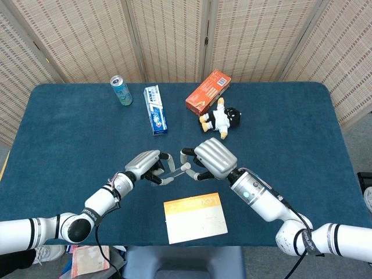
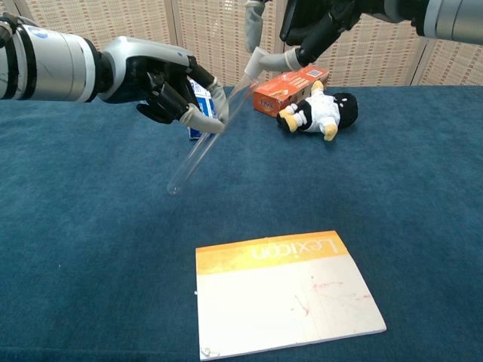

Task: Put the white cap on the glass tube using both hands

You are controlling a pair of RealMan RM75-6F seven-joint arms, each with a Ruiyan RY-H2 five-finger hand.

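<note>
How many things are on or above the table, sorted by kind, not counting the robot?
Glass tube: 1
White cap: 1
Drink can: 1
Toothpaste box: 1
Orange box: 1
Plush toy: 1
Book: 1
Total: 7

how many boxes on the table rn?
2. The toothpaste box lies at the back, right of the can; the orange box lies further right, just behind the plush toy. None seems hidden.
</note>
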